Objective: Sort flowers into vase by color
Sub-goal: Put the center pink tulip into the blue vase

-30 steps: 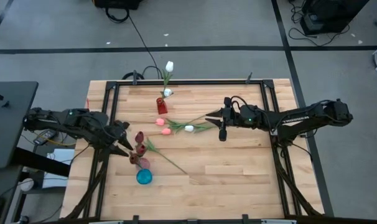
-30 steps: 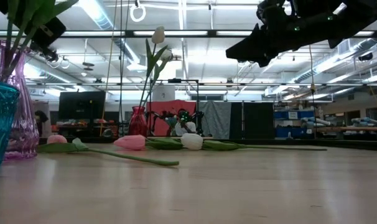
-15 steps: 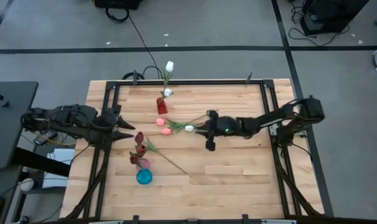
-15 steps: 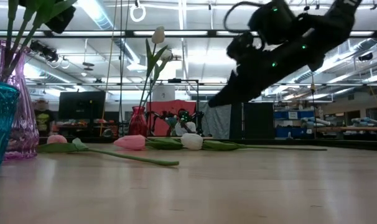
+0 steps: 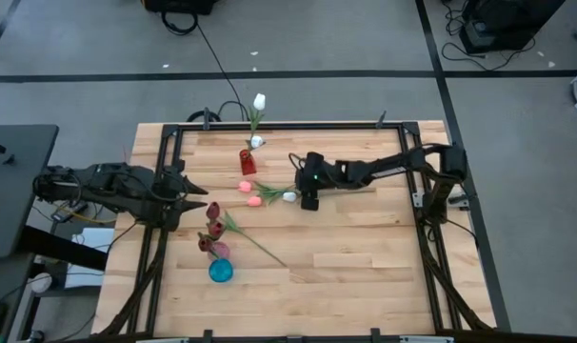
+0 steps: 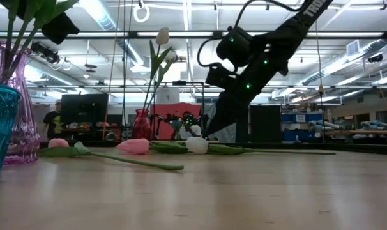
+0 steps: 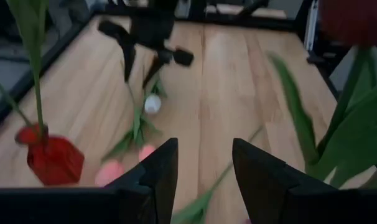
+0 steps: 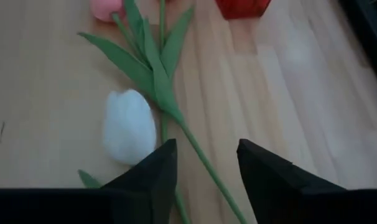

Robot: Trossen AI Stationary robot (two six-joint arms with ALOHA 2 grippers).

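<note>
Right claw (image 5: 305, 187) hangs low over the middle of the wooden bench (image 5: 365, 257), its two dark fingers (image 8: 146, 180) spread apart and holding nothing. Just ahead of the fingertips lies a white-headed artificial tulip (image 8: 129, 126), flat on the boards; its thin green stem (image 8: 201, 163) runs back under the left finger, so the long axis lies roughly along the claw's reach. Two pink-headed tulips (image 5: 249, 194) lie just beyond, near a small red vase (image 5: 248, 162) holding a tall white tulip (image 5: 259, 101). Left claw (image 5: 186, 198), fingers apart and empty, waits near the bench's left edge beside a pink glass vase (image 5: 215, 247) of dark red tulips. The right arm is judged nearer.
</note>
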